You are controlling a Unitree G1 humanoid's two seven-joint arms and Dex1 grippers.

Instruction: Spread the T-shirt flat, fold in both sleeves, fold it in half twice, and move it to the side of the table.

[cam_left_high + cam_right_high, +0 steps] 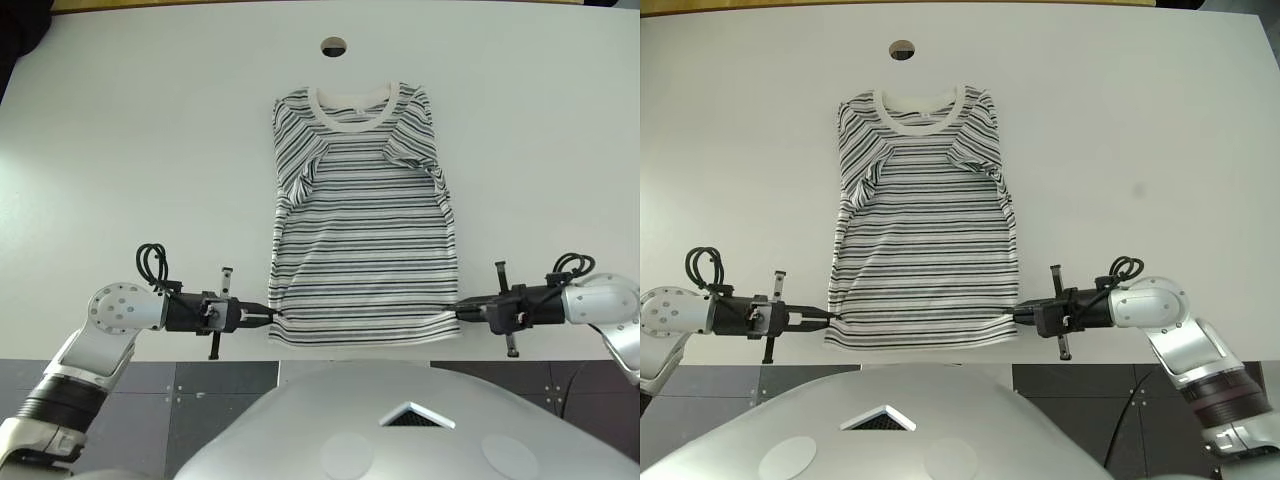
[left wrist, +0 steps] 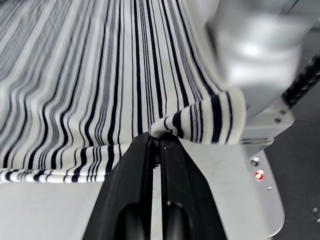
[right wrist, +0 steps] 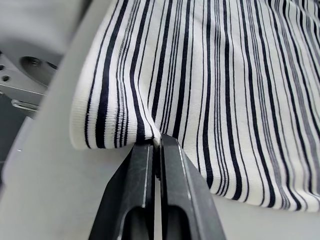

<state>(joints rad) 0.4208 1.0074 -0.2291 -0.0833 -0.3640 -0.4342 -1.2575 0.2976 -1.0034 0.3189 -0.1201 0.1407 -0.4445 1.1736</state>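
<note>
A black-and-white striped T-shirt [image 1: 362, 230] lies flat on the white table [image 1: 130, 150], collar away from me, both sleeves folded in over the chest. My left gripper [image 1: 270, 315] is shut on the T-shirt's near left hem corner [image 2: 165, 125]. At the near right hem corner [image 3: 150, 132] my right gripper [image 1: 458, 312] is shut on the fabric too. Both grippers sit low at the table's front edge, pointing inward at each other.
A round cable hole [image 1: 333, 46] is in the table beyond the collar. Bare tabletop stretches to the left and right [image 1: 540, 150] of the T-shirt. The table's front edge [image 1: 120, 358] runs just behind both grippers.
</note>
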